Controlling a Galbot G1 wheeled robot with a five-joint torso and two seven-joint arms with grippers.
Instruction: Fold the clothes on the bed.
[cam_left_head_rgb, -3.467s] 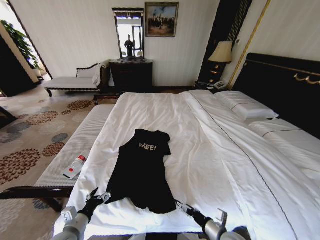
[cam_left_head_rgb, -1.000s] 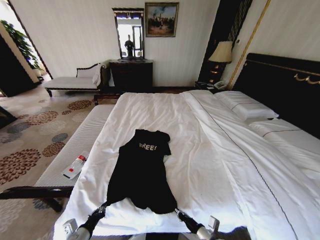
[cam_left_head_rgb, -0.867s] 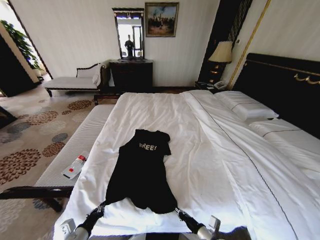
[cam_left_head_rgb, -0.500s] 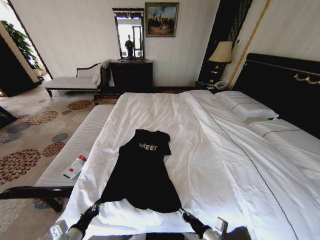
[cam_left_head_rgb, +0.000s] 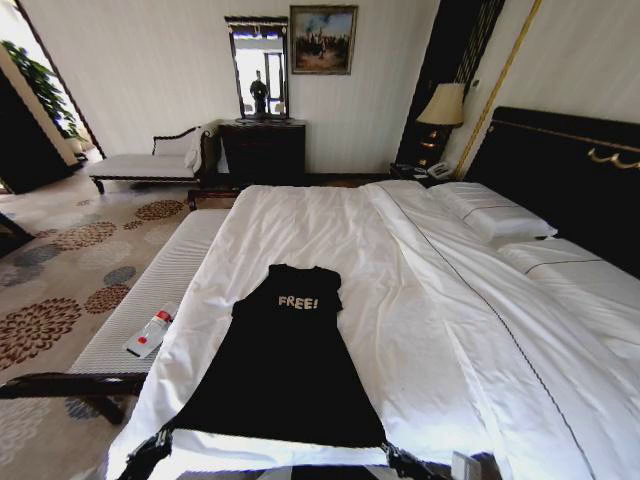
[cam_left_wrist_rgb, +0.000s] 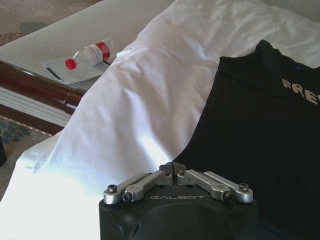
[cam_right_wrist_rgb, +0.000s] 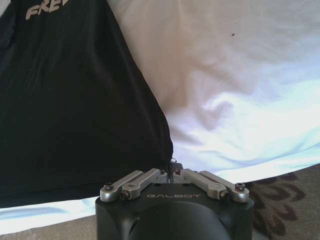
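The clothes are one black T-shirt (cam_left_head_rgb: 285, 370) with white "FREE!" lettering, lying flat on the white bed (cam_left_head_rgb: 430, 300) with its collar far from me and its hem at the near edge. The hem is stretched wide between my two grippers. My left gripper (cam_left_head_rgb: 160, 441) is shut on the hem's left corner. The left wrist view shows that gripper (cam_left_wrist_rgb: 173, 168) pinched on the black T-shirt (cam_left_wrist_rgb: 260, 130). At the right corner, my right gripper (cam_left_head_rgb: 394, 456) is shut on the hem. The right wrist view shows it (cam_right_wrist_rgb: 170, 165) clamped on the T-shirt's edge (cam_right_wrist_rgb: 75, 100).
A white-cushioned bench (cam_left_head_rgb: 160, 275) runs along the bed's left side and carries a plastic bottle (cam_left_head_rgb: 155, 328) with a red cap, also the bottle (cam_left_wrist_rgb: 90, 54) in the left wrist view. Pillows (cam_left_head_rgb: 495, 215) and a dark headboard (cam_left_head_rgb: 570, 165) lie right. Patterned carpet (cam_left_head_rgb: 60, 290) spreads left.
Both grippers have drawn back toward the bed's near edge and spread apart. The T-shirt's narrow, rumpled hem is now pulled wide and flat, and the lettering reads clearly.
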